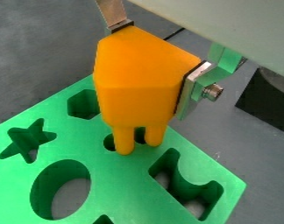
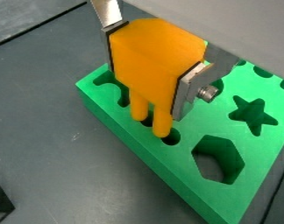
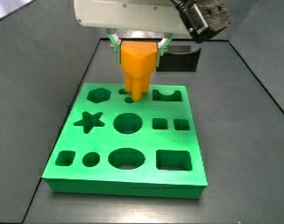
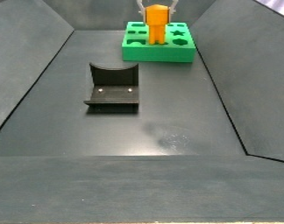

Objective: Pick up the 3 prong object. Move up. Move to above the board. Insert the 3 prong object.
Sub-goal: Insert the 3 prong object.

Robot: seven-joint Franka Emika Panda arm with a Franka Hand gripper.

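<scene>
My gripper (image 1: 154,54) is shut on the 3 prong object (image 1: 135,83), an orange-yellow block with peg legs, also seen in the other wrist view (image 2: 159,66) and in both side views (image 3: 138,68) (image 4: 158,23). One silver finger (image 1: 198,83) presses each side of it. I hold it upright over the green board (image 3: 168,175), near the board's far edge. Its pegs (image 2: 159,118) reach down to the small round holes (image 1: 113,140) in the board; the tips are still outside them, slightly off to one side. The board also shows in the other views (image 1: 110,188) (image 2: 145,153) (image 4: 180,48).
The board has star (image 3: 88,122), hexagon (image 3: 100,93), circle (image 3: 127,158) and square (image 3: 172,159) cut-outs. The dark L-shaped fixture (image 4: 111,87) stands on the dark floor away from the board. Sloped dark walls (image 4: 27,79) ring the floor.
</scene>
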